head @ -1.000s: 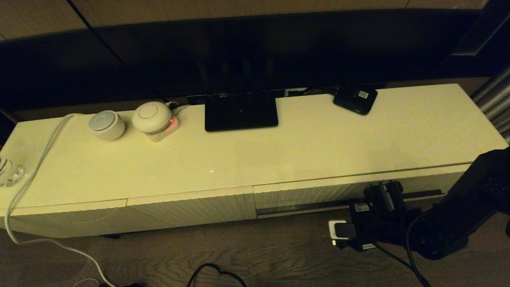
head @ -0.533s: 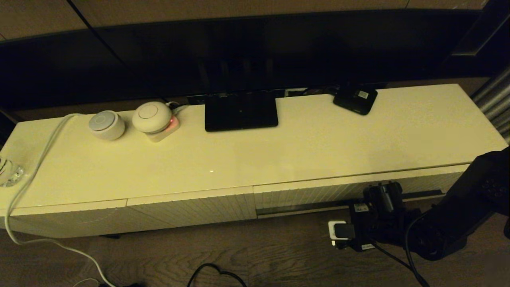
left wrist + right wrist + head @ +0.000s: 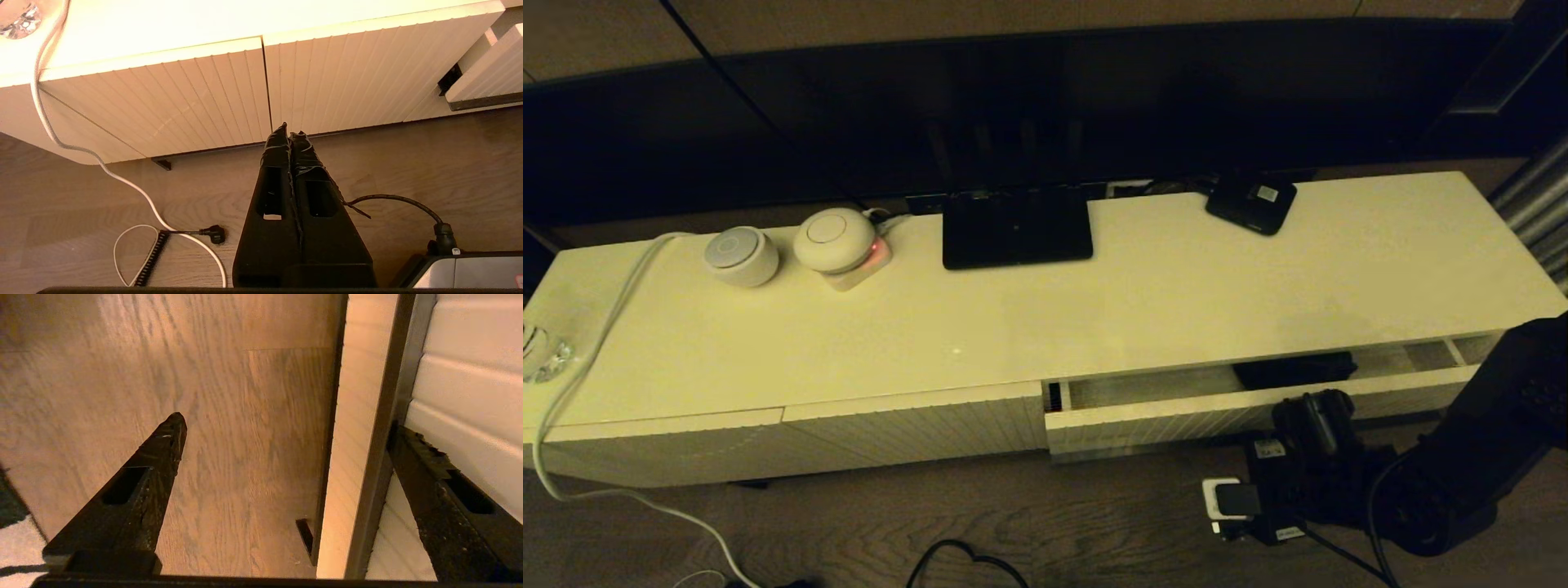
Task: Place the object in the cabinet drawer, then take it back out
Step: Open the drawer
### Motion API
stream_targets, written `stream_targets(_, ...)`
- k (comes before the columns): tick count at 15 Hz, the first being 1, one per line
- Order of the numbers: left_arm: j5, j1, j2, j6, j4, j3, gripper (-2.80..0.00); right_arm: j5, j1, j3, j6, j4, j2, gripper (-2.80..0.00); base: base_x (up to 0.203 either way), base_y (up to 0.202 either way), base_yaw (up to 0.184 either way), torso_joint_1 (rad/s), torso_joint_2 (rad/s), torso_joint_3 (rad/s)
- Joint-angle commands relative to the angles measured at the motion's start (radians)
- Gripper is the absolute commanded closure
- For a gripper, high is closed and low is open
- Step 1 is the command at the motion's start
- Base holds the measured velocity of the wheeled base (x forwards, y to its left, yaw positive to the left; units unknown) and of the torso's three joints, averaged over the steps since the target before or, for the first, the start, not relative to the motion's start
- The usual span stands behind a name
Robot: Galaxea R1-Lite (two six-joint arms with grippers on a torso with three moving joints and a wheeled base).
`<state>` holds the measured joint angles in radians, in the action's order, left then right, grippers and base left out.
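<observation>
The cabinet drawer (image 3: 1176,416) on the right of the cream cabinet stands pulled out a short way. Inside it lies the black folding umbrella (image 3: 1294,369), only its top showing over the drawer front. My right gripper (image 3: 1319,416) is open at the lower edge of the ribbed front (image 3: 461,396). One of its fingers (image 3: 425,465) is tucked into the dark slot; the other finger (image 3: 163,445) hangs over the wood floor. My left gripper (image 3: 289,132) is shut and empty, low before the left cabinet fronts, outside the head view.
On the cabinet top stand a black TV base (image 3: 1016,227), a small black box with a white label (image 3: 1251,202), two round white devices (image 3: 741,256) and a glass piece (image 3: 543,351). A white cable (image 3: 596,343) runs down to the floor. Loose cables (image 3: 179,234) lie there.
The drawer has slid out toward me, with my right gripper moving back along with its front. The umbrella inside has come into view. The left arm has not moved.
</observation>
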<state>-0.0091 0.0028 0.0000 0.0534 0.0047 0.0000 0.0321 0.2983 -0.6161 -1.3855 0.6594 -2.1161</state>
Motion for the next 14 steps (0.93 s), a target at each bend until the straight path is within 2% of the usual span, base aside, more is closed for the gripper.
stream_targets(1,0.0,0.0,0.0,0.0,0.0,0.003,0.0,0.001,0.008,0.034,-0.009,0.006,0.017,-2.8,0.0,0.0,0.0,0.0,0.0,0.0)
stream_targets(8,0.0,0.0,0.0,0.0,0.0,0.003,0.0,0.006,0.035,0.139,-0.007,0.014,0.048,-2.8,0.0,0.0,0.0,0.0,0.0,0.0)
stream_targets(14,0.0,0.0,0.0,0.0,0.0,0.003,0.0,0.007,0.035,0.135,-0.006,0.022,0.104,-2.8,0.0,0.0,0.0,0.0,0.0,0.0)
